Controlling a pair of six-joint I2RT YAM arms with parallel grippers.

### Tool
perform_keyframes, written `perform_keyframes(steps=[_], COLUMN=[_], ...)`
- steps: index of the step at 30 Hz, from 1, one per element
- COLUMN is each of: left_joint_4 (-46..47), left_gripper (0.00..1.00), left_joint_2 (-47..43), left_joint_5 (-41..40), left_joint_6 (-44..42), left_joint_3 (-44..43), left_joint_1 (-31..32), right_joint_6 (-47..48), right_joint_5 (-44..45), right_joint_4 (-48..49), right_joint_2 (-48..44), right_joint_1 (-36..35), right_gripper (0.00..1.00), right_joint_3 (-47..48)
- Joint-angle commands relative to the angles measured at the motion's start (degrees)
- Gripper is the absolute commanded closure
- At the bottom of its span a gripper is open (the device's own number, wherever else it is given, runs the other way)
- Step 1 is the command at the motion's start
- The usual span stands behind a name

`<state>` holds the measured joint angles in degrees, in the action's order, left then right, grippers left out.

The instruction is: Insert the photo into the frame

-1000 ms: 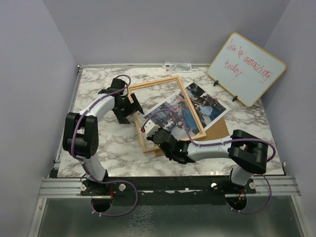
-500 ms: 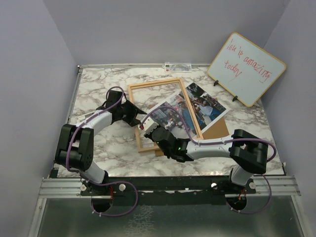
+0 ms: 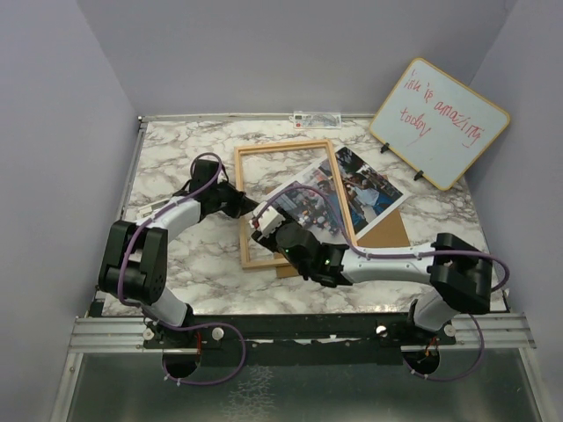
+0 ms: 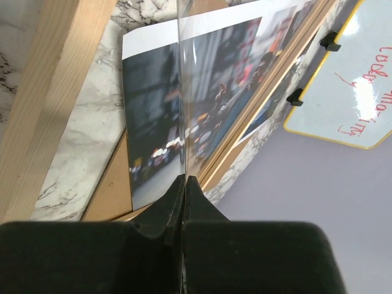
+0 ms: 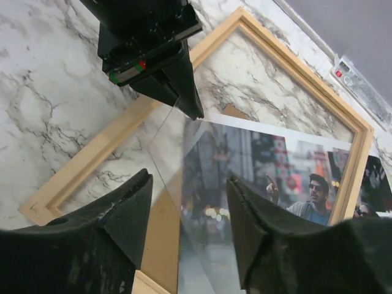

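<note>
While left pincer (image 4: 184,182) clamps clear pane (image 5: 174,135) at frame (image 3: 281,148) nine o'clock, right pincer (image 5: 190,184) open; hold pane tilted, nudge photo (image 3: 369,189) toward nine o'clock, under it.

We are seeing a marble-patterned table (image 3: 167,255) lying beneath the right gripper (image 3: 261,227). Plain grey walls (image 3: 264,53) are rising beyond it and to both sides, evenly lit.
</note>
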<state>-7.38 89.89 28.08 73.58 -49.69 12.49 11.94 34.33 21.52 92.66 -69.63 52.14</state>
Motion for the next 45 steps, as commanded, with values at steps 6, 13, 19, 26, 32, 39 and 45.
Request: perform_keyframes(steps=[6,13,19,26,32,39,45], left_joint_4=[-12.56,-17.29,-24.8,-28.21,-28.35,-28.35,-28.33], left_gripper=[1.0,1.0,1.0,1.0,1.0,1.0,1.0], left_joint_2=[-4.74,-5.51,-6.44,-7.78,-5.55,-2.61,-2.17], left_joint_5=[0.2,2.49,0.2,-1.27,-3.12,-3.6,-3.01], left_joint_6=[-12.65,-19.39,-25.22,-25.95,-26.83,-27.94,-29.13], left_joint_3=[-9.1,-13.82,-20.2,-20.51,-23.18,-24.1,-23.09], left_joint_1=[0.17,0.17,0.17,0.21,0.17,0.08,-0.91], right_joint_6=[-2.66,-11.33,-24.18,-35.05,-36.73,-35.61,-35.5], right_joint_5=[-9.16,-10.97,-5.89,-12.25,-18.36,-22.7,-25.76], right_joint_4=[-10.46,-13.47,-18.14,-26.78,-33.34,-38.41,-41.0], right_joint_2=[-15.15,-20.98,-17.96,-8.29,1.19,1.71,4.01], right_joint_1=[1.43,7.0,16.75,28.8,33.1,33.36,33.33], right_gripper=[0.22,0.18,0.18,0.17,0.16,0.34,0.44], right_joint_3=[2.08,2.51,2.85,4.82,8.62,6.59,5.29])
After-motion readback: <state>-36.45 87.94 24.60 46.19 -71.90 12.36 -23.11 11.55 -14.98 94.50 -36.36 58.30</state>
